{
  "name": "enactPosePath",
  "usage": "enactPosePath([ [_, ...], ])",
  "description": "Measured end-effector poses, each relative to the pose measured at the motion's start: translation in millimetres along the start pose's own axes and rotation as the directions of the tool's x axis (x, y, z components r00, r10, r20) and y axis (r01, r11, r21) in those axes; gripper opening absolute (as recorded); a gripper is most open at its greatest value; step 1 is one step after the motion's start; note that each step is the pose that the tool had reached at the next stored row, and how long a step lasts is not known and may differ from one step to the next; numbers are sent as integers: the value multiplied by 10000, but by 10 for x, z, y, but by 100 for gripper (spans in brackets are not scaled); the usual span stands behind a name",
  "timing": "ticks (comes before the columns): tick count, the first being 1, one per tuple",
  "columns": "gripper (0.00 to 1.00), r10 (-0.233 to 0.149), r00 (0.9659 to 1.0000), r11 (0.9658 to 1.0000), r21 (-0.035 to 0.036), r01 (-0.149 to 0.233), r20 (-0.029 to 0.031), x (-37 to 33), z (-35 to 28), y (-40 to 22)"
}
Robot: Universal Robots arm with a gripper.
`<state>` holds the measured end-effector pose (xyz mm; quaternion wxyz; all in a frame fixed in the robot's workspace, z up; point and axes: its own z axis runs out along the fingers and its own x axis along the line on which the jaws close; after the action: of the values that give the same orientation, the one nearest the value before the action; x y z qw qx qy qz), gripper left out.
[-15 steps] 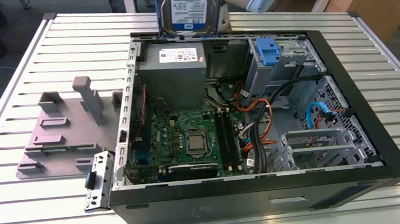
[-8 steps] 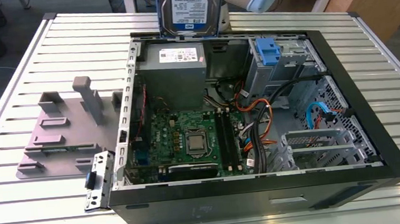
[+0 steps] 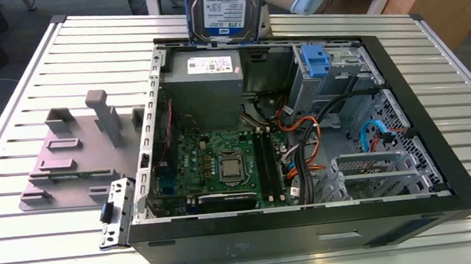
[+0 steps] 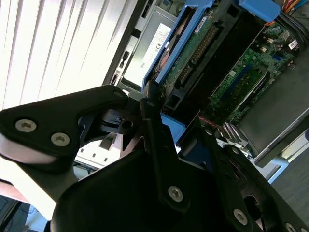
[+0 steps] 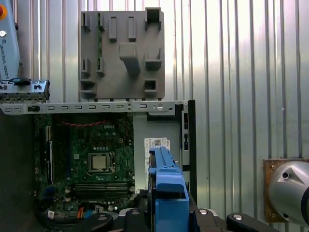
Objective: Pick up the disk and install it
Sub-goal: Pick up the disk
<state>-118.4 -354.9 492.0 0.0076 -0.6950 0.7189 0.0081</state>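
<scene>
The disk (image 3: 225, 11) hangs upright in the air over the back edge of the open computer case (image 3: 436, 155), its white-and-blue label facing the exterior view and blue rails down both sides. My gripper (image 5: 166, 215) is shut on the disk, its black fingers (image 5: 101, 220) clamping the blue rail (image 5: 166, 188), which is seen edge-on in the first wrist view. The second wrist view shows the disk's green circuit-board underside (image 4: 193, 43) between the black fingers (image 4: 154, 125) of the gripper (image 4: 176, 130).
Inside the case are a grey power supply box (image 3: 202, 78), the motherboard (image 3: 221, 164), a blue-clipped drive bay (image 3: 314, 61) and loose cables (image 3: 327, 132). A grey fixture plate (image 3: 71, 162) lies on the slatted metal table (image 3: 18, 110) at the exterior view's left, near a swung-out bracket (image 3: 112, 215).
</scene>
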Motion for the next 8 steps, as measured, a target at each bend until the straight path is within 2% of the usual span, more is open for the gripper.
enactPosePath([
  [8, 36, 0, 10000, 10000, 0, 0, 0, -1, 0, -21],
])
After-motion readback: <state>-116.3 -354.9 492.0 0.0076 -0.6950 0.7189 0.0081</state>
